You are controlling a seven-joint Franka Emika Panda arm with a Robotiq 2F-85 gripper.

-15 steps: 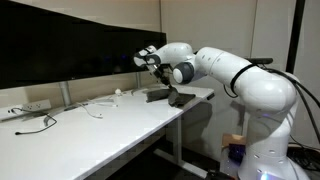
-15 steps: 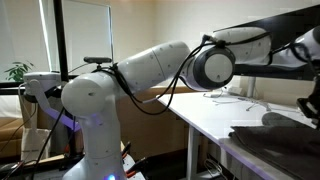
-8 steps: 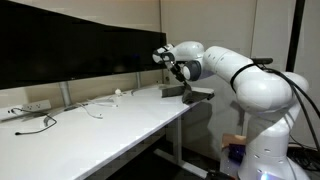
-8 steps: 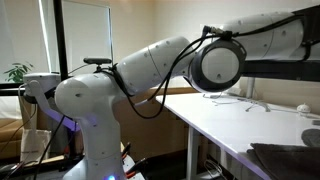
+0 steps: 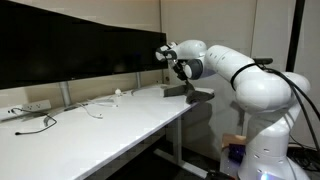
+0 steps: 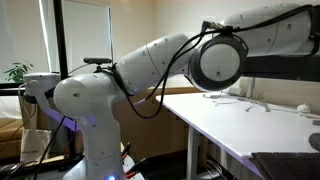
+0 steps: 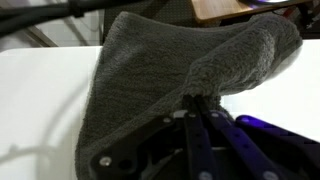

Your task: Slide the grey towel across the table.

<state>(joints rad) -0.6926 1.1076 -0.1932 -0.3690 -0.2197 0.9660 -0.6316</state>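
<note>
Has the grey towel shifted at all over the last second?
Yes. In an exterior view the towel has slid rightward, away from the white cable and toward the right end of the table.

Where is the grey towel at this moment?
In an exterior view the grey towel lies at the end of the table nearest the robot, under the gripper; the wrist view shows it bunched up in the shut gripper.
</note>
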